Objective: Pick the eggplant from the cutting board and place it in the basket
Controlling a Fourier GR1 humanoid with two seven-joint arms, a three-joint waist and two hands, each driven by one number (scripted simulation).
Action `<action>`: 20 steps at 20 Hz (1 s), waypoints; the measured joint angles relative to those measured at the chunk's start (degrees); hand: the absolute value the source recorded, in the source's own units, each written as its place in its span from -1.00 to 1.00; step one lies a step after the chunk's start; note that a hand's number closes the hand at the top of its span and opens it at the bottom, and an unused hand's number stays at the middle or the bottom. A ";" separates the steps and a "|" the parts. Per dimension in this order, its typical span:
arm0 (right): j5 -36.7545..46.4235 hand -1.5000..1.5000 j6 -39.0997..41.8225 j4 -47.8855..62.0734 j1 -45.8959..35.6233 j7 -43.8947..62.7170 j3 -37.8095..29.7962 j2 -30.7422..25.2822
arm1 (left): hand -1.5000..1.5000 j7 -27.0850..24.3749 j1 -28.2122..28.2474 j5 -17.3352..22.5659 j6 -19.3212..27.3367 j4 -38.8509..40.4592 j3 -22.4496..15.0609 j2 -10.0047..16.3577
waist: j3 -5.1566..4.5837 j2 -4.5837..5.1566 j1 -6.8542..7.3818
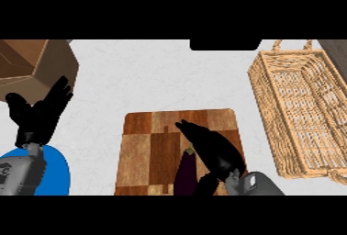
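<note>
**A:** Head view, kitchen counter: what lies at the centre?

**B:** A rectangular wooden cutting board with rounded corners [142, 151], its top a check of light and dark brown blocks. It sits on a pale, faintly veined stone-look counter [136, 78]. A dark purple, glossy, elongated eggplant [186, 176] lies on the board's near half, its greenish stem end pointing away from the robot.

**A:** And the hands?

**B:** The black right hand [217, 153] lies just beside the eggplant on its right, fingers stretched out straight and close together, not closed round it. The black left hand [34, 117] rests open at the left edge, fingers up.

**A:** The target?

**B:** A tan, open-weave rectangular wicker basket with loop handles [298, 114] stands right of the board, apart from it.

**A:** Anything else?

**B:** An angular brown wooden box [30, 64] sits at upper left, and a smooth, rounded bright blue object [58, 170] at lower left.
</note>
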 measured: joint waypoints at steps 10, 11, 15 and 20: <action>1.79 -1.00 3.59 1.15 3.53 -7.64 -3.23 2.44 | 0.00 1.95 1.48 -1.90 -1.39 -3.28 1.47 -1.92 | 0.00 -0.02 0.09; 2.29 -1.00 3.96 1.18 3.75 -7.90 -3.36 2.64 | 0.00 1.33 0.56 -1.93 -2.06 -1.65 2.18 -1.68 | 0.00 0.00 0.05; 6.00 -1.00 3.99 1.03 5.36 -8.21 -2.38 3.25 | 0.00 0.35 0.56 -2.85 -2.63 -0.58 3.17 -2.09 | 0.00 -0.01 0.01; 10.42 -1.00 4.00 2.55 6.03 -7.94 -1.35 4.94 | 0.00 0.27 0.66 -3.61 -3.11 -1.00 3.83 -2.91 | 0.00 0.00 0.05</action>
